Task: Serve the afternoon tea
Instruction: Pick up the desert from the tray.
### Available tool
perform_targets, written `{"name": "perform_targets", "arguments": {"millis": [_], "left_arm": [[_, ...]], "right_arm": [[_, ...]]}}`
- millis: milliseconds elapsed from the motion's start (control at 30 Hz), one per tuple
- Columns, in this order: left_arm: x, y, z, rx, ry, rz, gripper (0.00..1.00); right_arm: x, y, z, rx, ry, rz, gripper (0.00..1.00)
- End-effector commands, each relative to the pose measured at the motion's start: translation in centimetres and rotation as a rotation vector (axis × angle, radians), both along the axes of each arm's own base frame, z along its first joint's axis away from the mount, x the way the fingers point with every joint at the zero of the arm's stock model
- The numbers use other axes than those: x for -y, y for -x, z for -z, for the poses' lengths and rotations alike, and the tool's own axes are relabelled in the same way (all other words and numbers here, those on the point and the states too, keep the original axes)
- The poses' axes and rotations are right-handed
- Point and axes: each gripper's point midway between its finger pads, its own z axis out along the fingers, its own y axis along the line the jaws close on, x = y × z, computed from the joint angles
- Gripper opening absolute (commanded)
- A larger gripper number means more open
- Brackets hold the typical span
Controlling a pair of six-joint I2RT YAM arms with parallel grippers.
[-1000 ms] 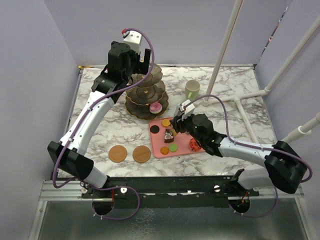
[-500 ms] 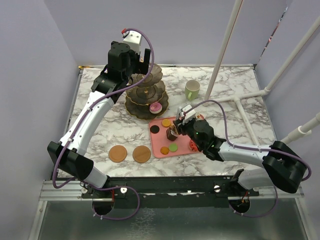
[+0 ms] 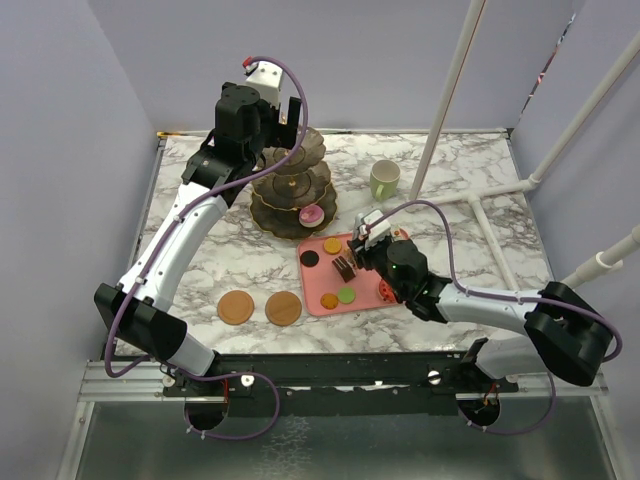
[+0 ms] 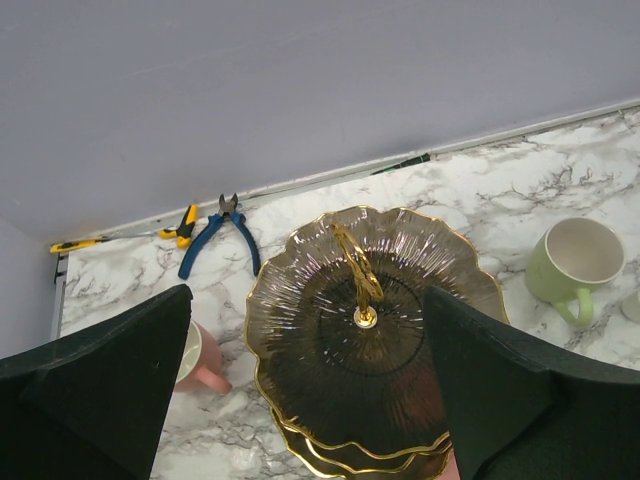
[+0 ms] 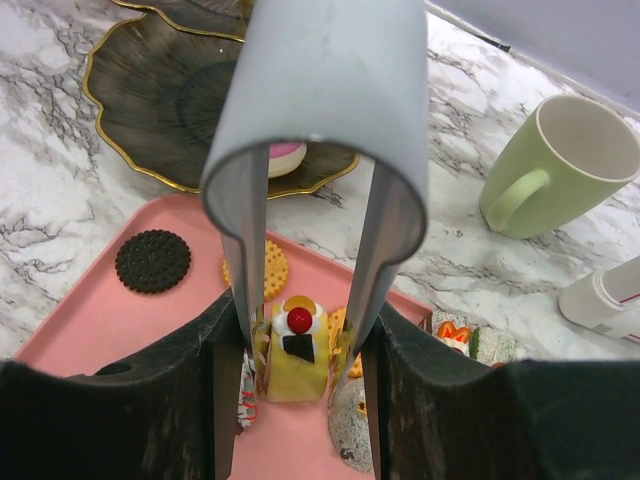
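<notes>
White-and-black left arm (image 3: 182,238) and right arm (image 3: 490,300), looping purple cables (image 3: 303,97), grey tongs in the right hand (image 5: 302,345).

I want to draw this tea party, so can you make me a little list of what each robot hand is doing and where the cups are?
Left gripper: open, above the stand's top tier
Right gripper: shut on grey tongs around the cherry cake, over the pink tray
Green mug: empty, on the table, apart from the stand
Pink mug: by the stand, partly hidden
Coasters: two, bare, at the table's near edge
</notes>
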Motion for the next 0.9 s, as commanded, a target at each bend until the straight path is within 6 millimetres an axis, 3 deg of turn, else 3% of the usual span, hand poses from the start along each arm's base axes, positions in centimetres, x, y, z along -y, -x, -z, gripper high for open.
{"name": "perform_targets", "arguments": {"millis": [0,67,133,200,367,467,867], "left_arm": [[-0.1,0.9,-2.2,0.046,0.027,0.024,0.98],[-0.1,0.9,-2.2,0.046,0.027,0.024,0.98],[-0.1,0.9,-2.3,0.048,0.028,0.025,0.98],[-0.2,0.9,-2.4,0.050,0.028,0.025,0.98],[-0.2,1.0,-2.4,0.051,0.025,0.025,0.98],[-0.2,1.0,-2.5,0.053,0.024,0.029,0.98],[0.0,1.0,-2.2,0.048,0.021,0.035,0.98]], "right_arm": [[-0.7,-0.8,-0.5,0.007,-0.009,0.017,0.01],[-0.8,-1.0,-0.3,0.009,-0.001,0.023,0.04],[-1.0,-1.3,-0.1,0.014,0.001,0.028,0.16],[-1.3,-1.4,-0.2,0.022,-0.004,0.019,0.20],[-1.9,-1.4,-0.2,0.017,-0.004,-0.004,0.22],[-2.1,-0.9,0.3,0.006,0.005,-0.032,0.30],[-1.1,0.0,1.1,-0.007,-0.022,-0.026,0.43]]}}
